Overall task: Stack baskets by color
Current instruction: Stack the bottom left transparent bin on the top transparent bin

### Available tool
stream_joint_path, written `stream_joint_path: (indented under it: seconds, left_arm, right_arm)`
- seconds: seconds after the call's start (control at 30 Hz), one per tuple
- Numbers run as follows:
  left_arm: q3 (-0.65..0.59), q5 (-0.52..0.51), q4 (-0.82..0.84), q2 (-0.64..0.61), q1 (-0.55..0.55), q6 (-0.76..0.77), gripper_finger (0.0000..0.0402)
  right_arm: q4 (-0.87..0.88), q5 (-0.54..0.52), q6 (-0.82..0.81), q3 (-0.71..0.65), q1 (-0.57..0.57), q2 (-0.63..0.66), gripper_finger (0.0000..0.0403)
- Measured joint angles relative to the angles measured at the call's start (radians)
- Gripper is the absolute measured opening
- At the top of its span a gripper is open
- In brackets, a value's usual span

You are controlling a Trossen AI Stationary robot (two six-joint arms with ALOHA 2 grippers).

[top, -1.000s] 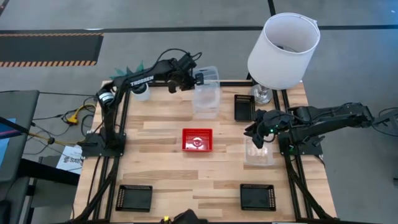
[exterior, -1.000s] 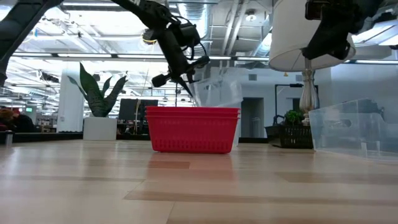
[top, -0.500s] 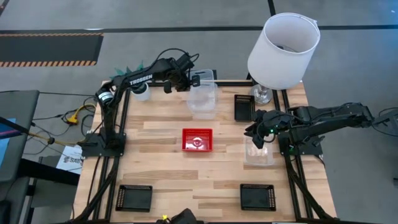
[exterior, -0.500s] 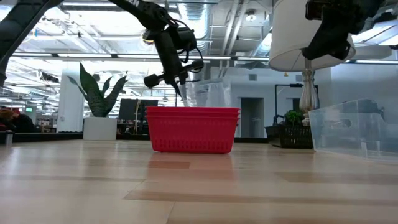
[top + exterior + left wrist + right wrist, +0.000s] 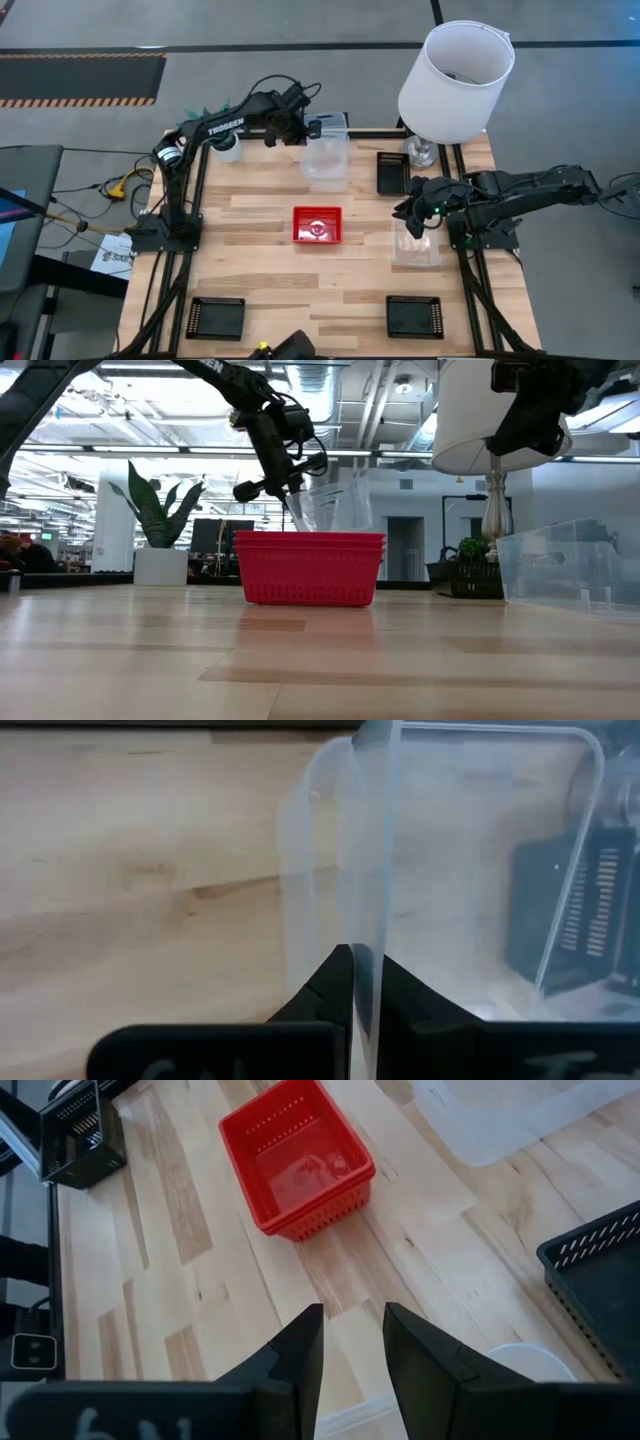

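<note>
My left gripper (image 5: 312,130) is shut on a clear basket (image 5: 327,158) over the table's far middle. In the low view this basket (image 5: 335,508) shows tilted behind the red baskets (image 5: 310,567), which hide its lower part. The red baskets (image 5: 318,224) sit nested at the table's centre. My right gripper (image 5: 408,212) hovers open at the right side, above another clear basket (image 5: 415,246) that rests on the table. One black basket (image 5: 392,172) sits far right. Two more (image 5: 216,317) (image 5: 415,316) stand near the front edge. My left gripper pinches the clear basket's thin side wall (image 5: 366,935) at the rim, near its far left corner, one finger inside and one outside. The fingers slant down from the table's left. The basket hangs tilted below them; whether its low end touches the table cannot be told.
A white lampshade (image 5: 455,80) on its stand rises at the far right corner, close to the black basket. A potted plant (image 5: 215,118) stands at the far left by the left arm. Bare wood lies between the red baskets and the front black baskets.
My left gripper has rolled at the wrist while staying over the same spot. The clear basket was already slanted, and shows about as long from above as before. The right arm has kept still.
</note>
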State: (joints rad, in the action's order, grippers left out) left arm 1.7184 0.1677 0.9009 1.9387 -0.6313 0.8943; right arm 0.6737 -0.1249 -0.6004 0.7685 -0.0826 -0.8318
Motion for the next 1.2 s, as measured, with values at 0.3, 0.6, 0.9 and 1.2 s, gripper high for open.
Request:
stream_joint_path:
  seconds: [0.3, 0.6, 0.9, 1.2]
  left_arm:
    - [-0.003, -0.028, 0.027, 0.028, 0.002, -0.002, 0.0000]
    - [0.004, -0.042, 0.021, 0.028, 0.003, 0.000, 0.0006]
    - [0.004, -0.041, 0.027, 0.028, 0.003, 0.000, 0.0078]
    - [0.016, -0.031, 0.033, 0.028, 0.007, -0.006, 0.0161]
  right_arm:
    - [0.000, 0.000, -0.002, 0.000, 0.000, 0.000, 0.0129]
    - [-0.001, -0.002, -0.002, 0.000, 0.000, 0.000, 0.0129]
    - [0.000, -0.004, -0.002, 0.000, 0.000, 0.000, 0.0129]
    - [0.000, -0.005, -0.004, 0.000, 0.000, 0.000, 0.0129]
